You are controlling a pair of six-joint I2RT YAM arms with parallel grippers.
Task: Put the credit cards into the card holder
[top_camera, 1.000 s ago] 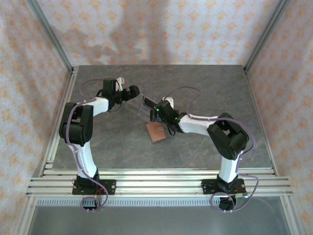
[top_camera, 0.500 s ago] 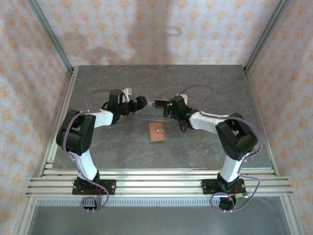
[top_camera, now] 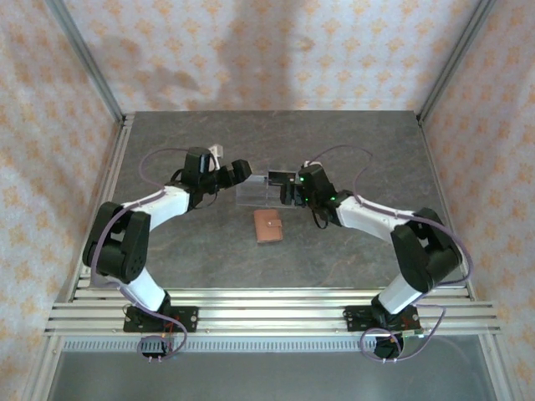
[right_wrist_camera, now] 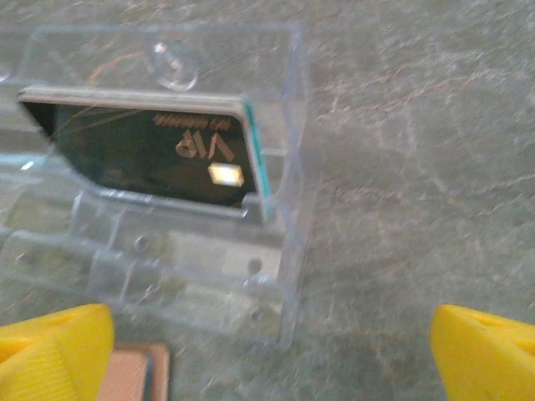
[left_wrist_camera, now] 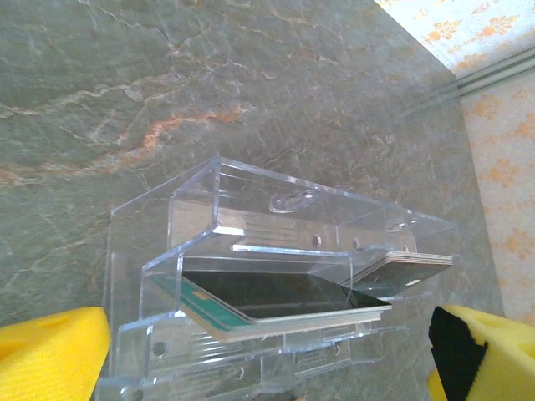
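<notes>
Card holder point(top_camera: 268, 226) lies closed on the table point(top_camera: 351, 142) near the middle of the top view, just below the clear stand point(top_camera: 255, 193). Black card point(right_wrist_camera: 150, 154) and paler card point(left_wrist_camera: 407, 261) sit inside that stand. Left gripper point(top_camera: 241, 170) and right gripper point(top_camera: 284, 192) flank it, both wide and empty.

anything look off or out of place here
Nothing spilled or broken. The credit cards lie stacked in the clear plastic stand, black one on top; the card holder lies shut beside it.
</notes>
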